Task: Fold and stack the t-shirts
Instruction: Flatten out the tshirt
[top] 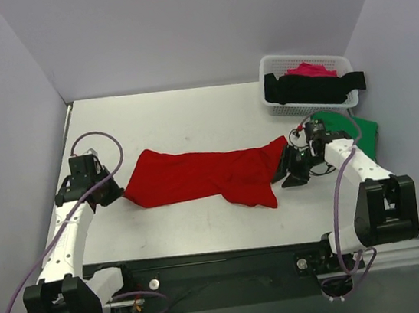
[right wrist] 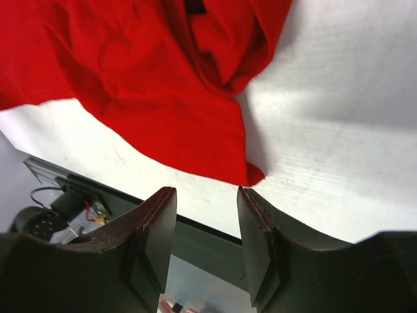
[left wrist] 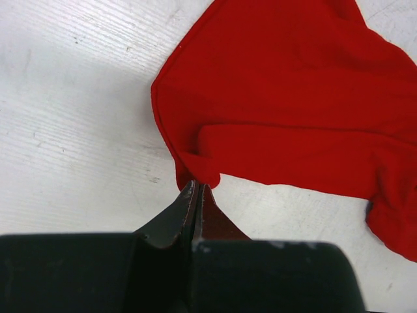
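White table (top: pixel 188 113), both arms at the near edge. Red t-shirt (top: pixel 196 175) is the biggest item. It lies bunched in a long band across the middle of the table, running left to right, with the right end wider and drooping toward the near side. White lattice basket (top: pixel 289 58) sits at the far right corner. Black t-shirt (top: pixel 313 89) is draped over the basket's near rim, one end hanging off the right side. Green t-shirt (top: pixel 365 132) lies flat on the table just near of the basket, partly hidden by the right arm. Pink t-shirt (top: pixel 312 69) is inside the basket behind the black one, with only a small patch showing.

Left gripper (left wrist: pixel 194 190) is at the red shirt's left end, jaws pressed together with a pinch of the folded red edge between them. Right gripper (right wrist: pixel 205 195) is at the shirt's right end, low over the table, jaws apart with nothing between them — the red hem corner lies just beyond the fingertips, not touching.
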Controlling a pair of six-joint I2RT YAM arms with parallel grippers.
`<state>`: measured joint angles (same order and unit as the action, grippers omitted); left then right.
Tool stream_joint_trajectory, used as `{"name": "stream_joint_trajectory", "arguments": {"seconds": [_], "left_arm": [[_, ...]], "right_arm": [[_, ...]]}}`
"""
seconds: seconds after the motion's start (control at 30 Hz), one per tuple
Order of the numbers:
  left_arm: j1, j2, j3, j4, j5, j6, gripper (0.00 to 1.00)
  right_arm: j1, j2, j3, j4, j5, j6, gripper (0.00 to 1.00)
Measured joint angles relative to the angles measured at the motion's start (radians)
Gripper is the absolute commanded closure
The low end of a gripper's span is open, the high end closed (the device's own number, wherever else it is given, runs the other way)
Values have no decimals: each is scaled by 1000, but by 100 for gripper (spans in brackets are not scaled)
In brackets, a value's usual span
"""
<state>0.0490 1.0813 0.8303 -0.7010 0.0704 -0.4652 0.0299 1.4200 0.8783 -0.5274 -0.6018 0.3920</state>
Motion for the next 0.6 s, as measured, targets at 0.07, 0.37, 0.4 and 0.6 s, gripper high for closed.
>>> {"name": "stream_joint_trajectory", "arguments": {"seconds": [0.07,0.37,0.4,0.6], "left_arm": [[1,2,3,10,9,-2,100],[1,-34,-9,24,20,-3,100],[1,-41,-15,24,22,-5,100],[3,-69,-33,21,24,-2,100]], "right_arm": [[13,-21,-43,0,7,-9,57],[149,-60,-173,-7,144,-15,62],[158,-68,-174,-6,161,-16,63],[171,-56,-177,31,266,-7,66]]}}
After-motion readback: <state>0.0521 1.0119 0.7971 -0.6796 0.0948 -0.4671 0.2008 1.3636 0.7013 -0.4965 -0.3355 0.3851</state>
